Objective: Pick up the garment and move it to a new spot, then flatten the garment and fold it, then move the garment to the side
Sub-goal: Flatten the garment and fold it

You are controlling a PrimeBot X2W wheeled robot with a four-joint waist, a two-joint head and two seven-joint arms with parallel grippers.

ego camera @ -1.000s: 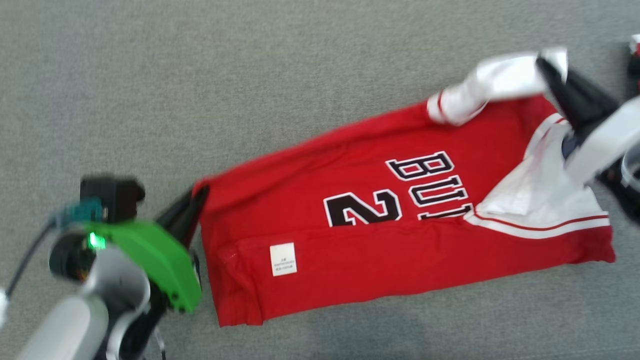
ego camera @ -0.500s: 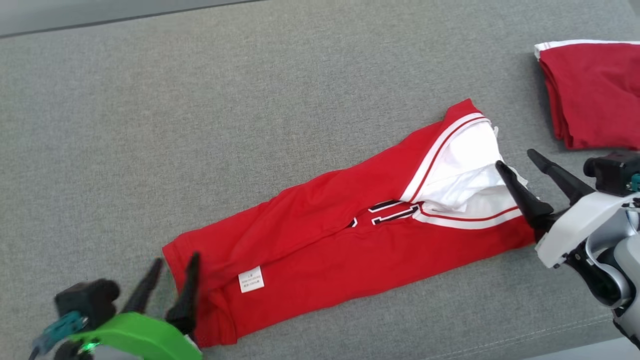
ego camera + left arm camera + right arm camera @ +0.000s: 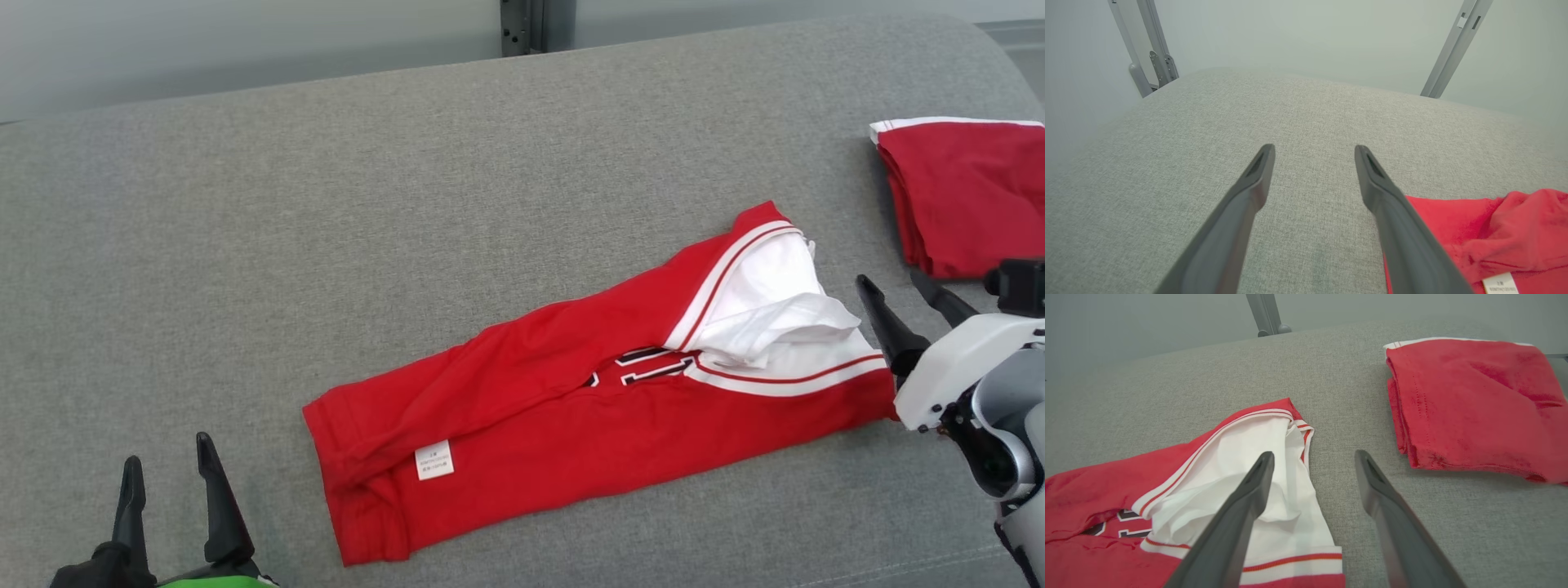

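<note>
The garment (image 3: 571, 408), a red jersey with white trim and black lettering, lies folded into a long strip slanting across the grey cushion (image 3: 367, 204). Its hem with a white label (image 3: 433, 460) points to the lower left; its white end (image 3: 1257, 477) lies at the upper right. My left gripper (image 3: 163, 474) stands open at the lower left, apart from the hem, and the left wrist view shows the garment's red corner (image 3: 1494, 228) beside its right finger. Just off the white end, my right gripper (image 3: 902, 294) is open with nothing between its fingers.
A second red garment (image 3: 963, 196), folded into a neat stack (image 3: 1470, 404), lies at the far right of the cushion. Grey metal posts (image 3: 1453, 45) and a pale wall stand behind the cushion's far edge. The cushion's front seam runs at the lower right.
Both grippers opened and let go of the garment, which now lies folded lengthwise. Both arms drew back from its ends. The head camera tilted up, shifting the whole picture.
</note>
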